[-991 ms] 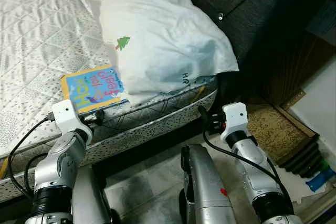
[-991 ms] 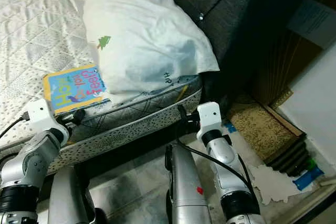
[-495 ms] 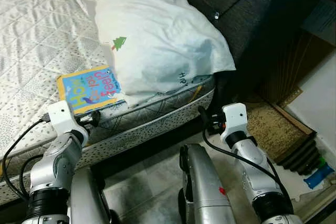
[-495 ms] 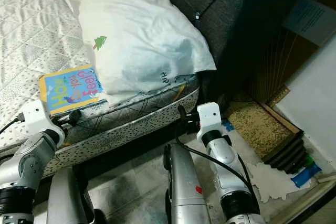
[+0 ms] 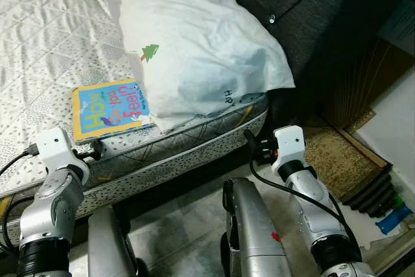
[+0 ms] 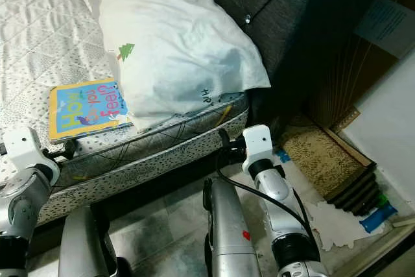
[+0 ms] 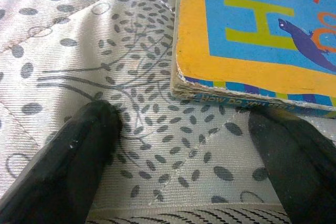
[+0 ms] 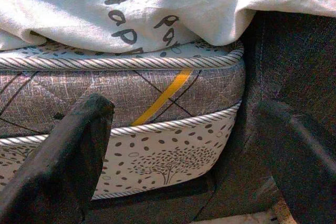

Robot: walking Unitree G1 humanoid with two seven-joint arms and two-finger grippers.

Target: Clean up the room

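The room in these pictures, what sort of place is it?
Most likely a bedroom, perhaps a child's. A quilted mattress with a white pillow lies against a dark padded headboard, and a colourful picture book rests on the bed beside the pillow.

A quilted mattress (image 5: 45, 43) carries a white pillow (image 5: 201, 50) against a dark grey headboard (image 5: 324, 24). On the floor beside the bed lie a patterned brown mat (image 5: 340, 160), torn white paper (image 6: 340, 225) and a blue object (image 5: 394, 220).
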